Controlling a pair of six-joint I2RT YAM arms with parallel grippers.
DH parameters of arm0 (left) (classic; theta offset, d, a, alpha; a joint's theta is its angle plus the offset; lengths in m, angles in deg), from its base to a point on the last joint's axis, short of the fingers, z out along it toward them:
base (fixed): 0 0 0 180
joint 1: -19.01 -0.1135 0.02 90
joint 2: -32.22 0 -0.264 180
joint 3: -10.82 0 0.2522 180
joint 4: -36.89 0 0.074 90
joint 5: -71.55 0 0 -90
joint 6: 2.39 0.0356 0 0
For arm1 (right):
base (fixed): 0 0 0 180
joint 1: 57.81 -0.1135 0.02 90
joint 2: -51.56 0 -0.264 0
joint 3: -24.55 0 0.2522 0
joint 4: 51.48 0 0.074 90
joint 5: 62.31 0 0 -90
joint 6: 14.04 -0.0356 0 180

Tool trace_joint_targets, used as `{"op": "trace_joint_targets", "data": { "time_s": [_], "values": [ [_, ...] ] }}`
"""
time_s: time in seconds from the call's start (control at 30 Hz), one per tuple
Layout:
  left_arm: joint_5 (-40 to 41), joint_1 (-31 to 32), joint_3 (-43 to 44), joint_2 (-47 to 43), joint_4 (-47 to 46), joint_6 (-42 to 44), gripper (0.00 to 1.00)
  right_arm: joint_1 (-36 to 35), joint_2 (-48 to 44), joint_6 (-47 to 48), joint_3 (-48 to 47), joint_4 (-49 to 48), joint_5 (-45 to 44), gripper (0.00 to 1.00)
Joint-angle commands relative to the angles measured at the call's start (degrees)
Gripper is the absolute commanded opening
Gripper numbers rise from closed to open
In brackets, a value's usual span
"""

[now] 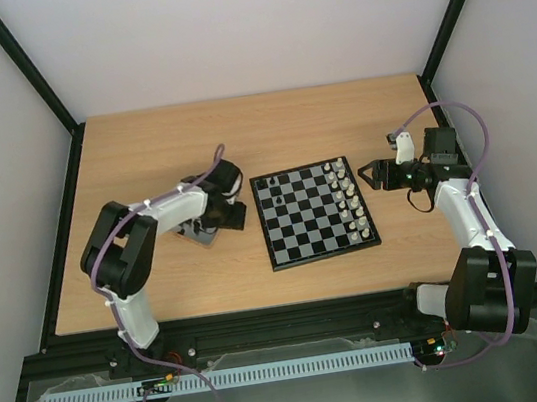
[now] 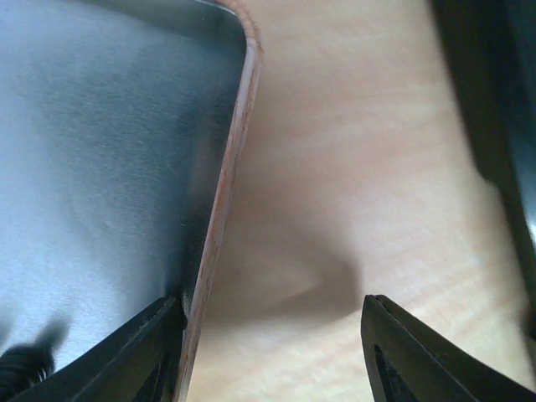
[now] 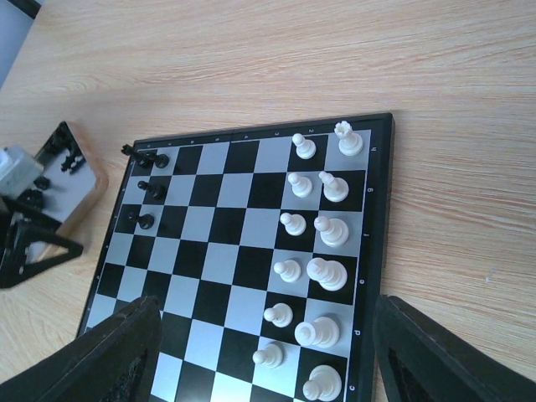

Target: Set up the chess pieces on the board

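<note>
A pale wooden table (image 1: 238, 135) fills the workspace, with the left arm (image 1: 130, 252) bent over its left half and the right arm (image 1: 469, 222) reaching in from the right. The board (image 1: 303, 226) lies flat near the middle of the table, between the two arms. Just beside its left edge sits a grey tray (image 2: 100, 167) with a wooden rim, smaller than the board and mostly hidden under the left arm in the overhead view. The left gripper (image 2: 272, 299) hangs low over the tray's rim. Its jaws are spread, one finger (image 2: 142, 360) over the tray's edge and the other over bare table, with nothing pinched between them. The right gripper (image 3: 268, 303) hovers just off the board's right edge, pointing toward it, its jaws spread wide and holding nothing. The white pieces (image 3: 331, 230) stand upright in two files along the board's right side, one per square. A few black pieces (image 3: 155, 191) stand on the squares of the board's far left corner, well apart from the white ones. Small dark shapes (image 3: 63, 146) lie on the tray's far edge, too small to identify.
</note>
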Motion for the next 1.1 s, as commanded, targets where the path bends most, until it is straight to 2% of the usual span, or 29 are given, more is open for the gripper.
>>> {"op": "trace_joint_targets", "data": {
  "time_s": [0.0, 0.3, 0.47, 0.67, 0.8, 0.93, 1.07],
  "values": [
    [-0.7, 4.3, -5.5, -1.0, 4.1, -2.1, 0.59, -0.2, -0.3, 0.5, -1.3, 2.0, 1.1, 0.71],
    [-2.8, 12.1, -10.6, -5.8, 3.8, -4.7, 0.58, -0.2, 0.1, 0.3, -1.4, 1.9, 0.8, 0.71],
    [-2.2, 13.5, -10.9, -9.8, 5.1, -5.4, 0.57, -0.2, 0.1, 0.3, -1.3, 1.8, 0.9, 0.71],
    [9.4, 12.9, -6.8, -15.9, 8.5, -8.6, 0.56, -0.2, 0.4, 0.3, -1.2, 1.8, 0.8, 0.71],
    [15.2, 10.1, -6.8, -17.3, 10.2, -12.0, 0.48, -0.2, -0.1, 0.1, -1.1, 1.6, 0.7, 0.71],
    [14.7, 8.2, -7.3, -16.4, 10.7, -11.6, 0.36, -0.2, -0.2, 0.1, -1.0, 1.5, 0.4, 0.71],
    [12.7, 8.1, -7.4, -15.1, 11.2, -10.8, 0.3, -0.2, 0.0, 0.2, -1.1, 1.5, 0.3, 0.71]
  ]
}}
